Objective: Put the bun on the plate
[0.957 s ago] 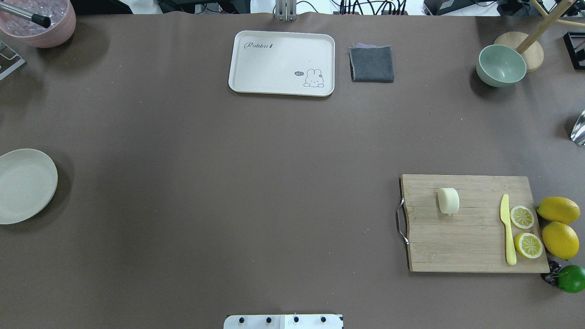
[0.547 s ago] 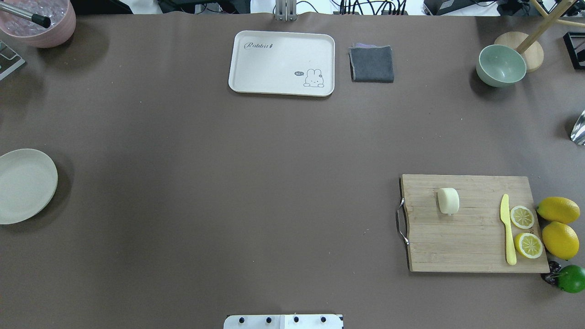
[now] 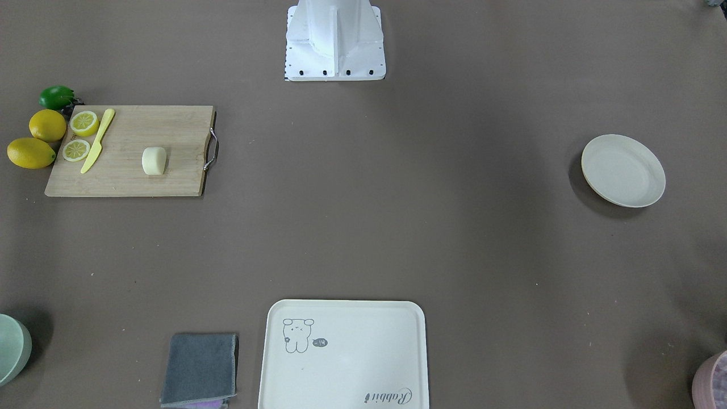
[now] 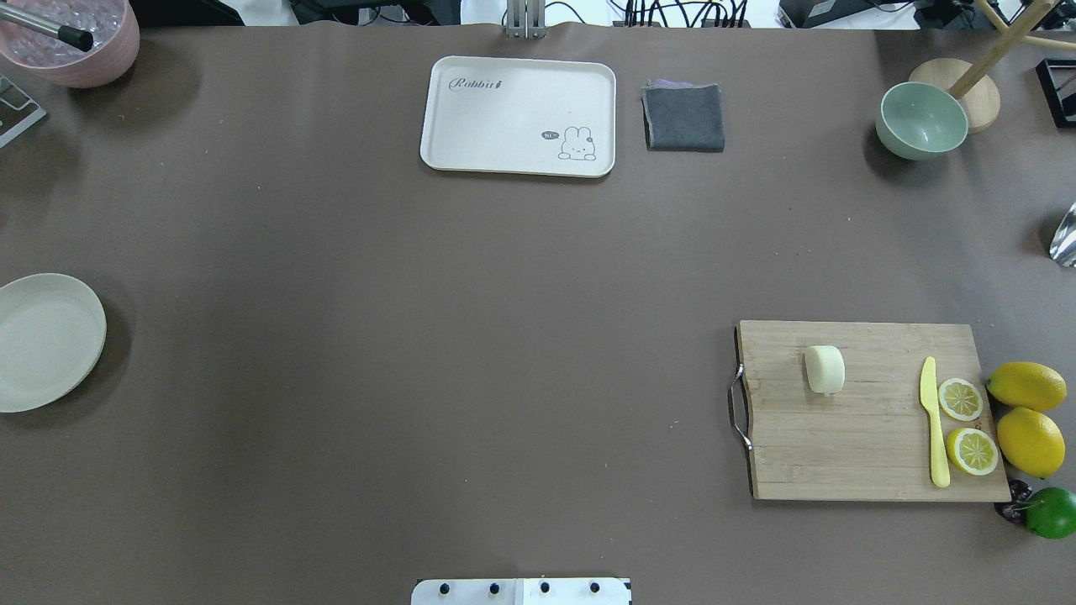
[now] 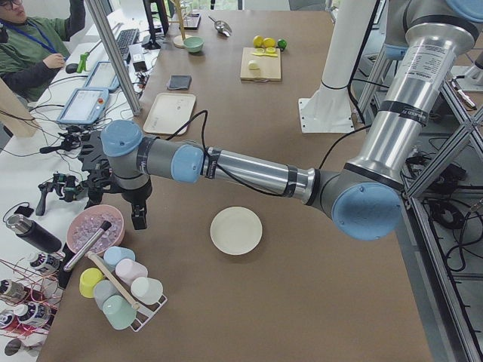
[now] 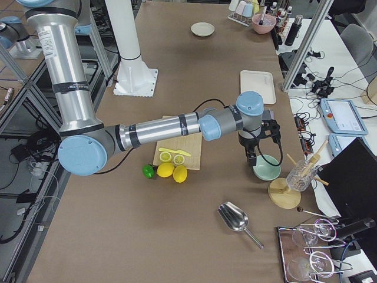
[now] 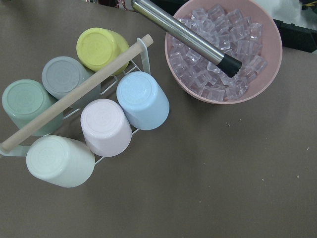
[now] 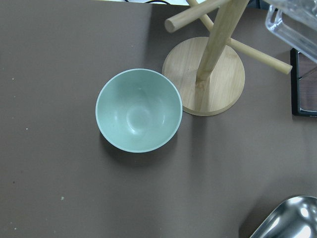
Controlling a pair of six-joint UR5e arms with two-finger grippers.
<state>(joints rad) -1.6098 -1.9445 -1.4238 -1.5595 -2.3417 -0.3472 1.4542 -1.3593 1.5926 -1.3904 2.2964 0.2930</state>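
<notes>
Nothing is done yet. The small pale cream loaf-shaped bun lies on the wooden cutting board, well apart from the round off-white plate across the bench. Both pickup and transfer are left. The left fingers and right fingers are far from the bun, and I cannot tell how open they are.

My rig: two silver-and-blue arms on one white pedestal.
I'm looking at the left arm now: brushed-silver tubes, pale blue caps on the joints, black rings between sections, a black cable looping off the forearm, small dark print on the upright tube. The right arm wears the same silver, blue and black, with its own cable. The left gripper and right gripper are black. The white pedestal flares to a base plate with dark screws.
</notes>
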